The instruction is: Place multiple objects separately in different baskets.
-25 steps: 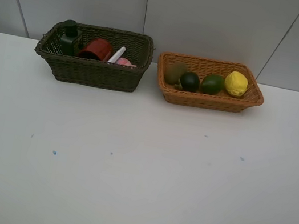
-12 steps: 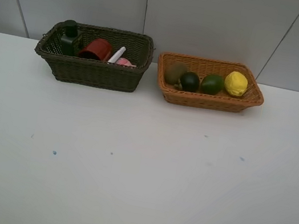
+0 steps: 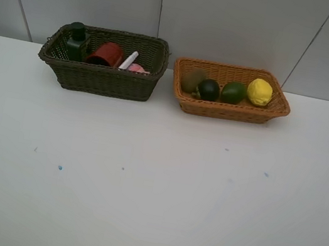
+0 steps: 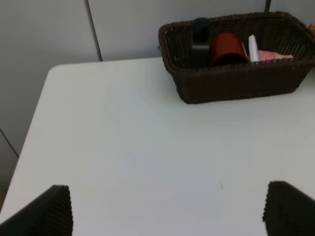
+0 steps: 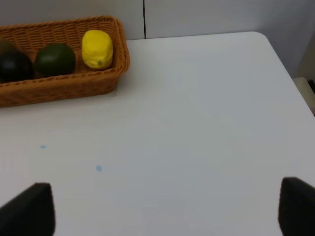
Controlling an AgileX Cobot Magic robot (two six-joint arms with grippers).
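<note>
The dark olive-brown basket (image 3: 99, 78) stands at the back left and holds a dark green pump bottle (image 3: 75, 39), a red cup (image 3: 106, 53), a white marker (image 3: 128, 60) and a pink bottle (image 3: 138, 68). The orange-tan basket (image 3: 230, 109) stands at the back right with a brown kiwi (image 3: 192, 79), a dark round fruit (image 3: 208, 89), a green avocado (image 3: 234, 92) and a yellow lemon (image 3: 260, 92). Neither arm shows in the exterior view. My left gripper (image 4: 167, 209) is open and empty above the table, well short of the dark basket (image 4: 236, 81). My right gripper (image 5: 162, 211) is open and empty, away from the tan basket (image 5: 59, 86).
The white table (image 3: 153, 185) carries a few small blue specks (image 3: 59, 167). A grey panelled wall (image 3: 233, 20) rises right behind both baskets. The table's left edge (image 4: 29, 128) and its right rear corner (image 5: 275, 49) show in the wrist views.
</note>
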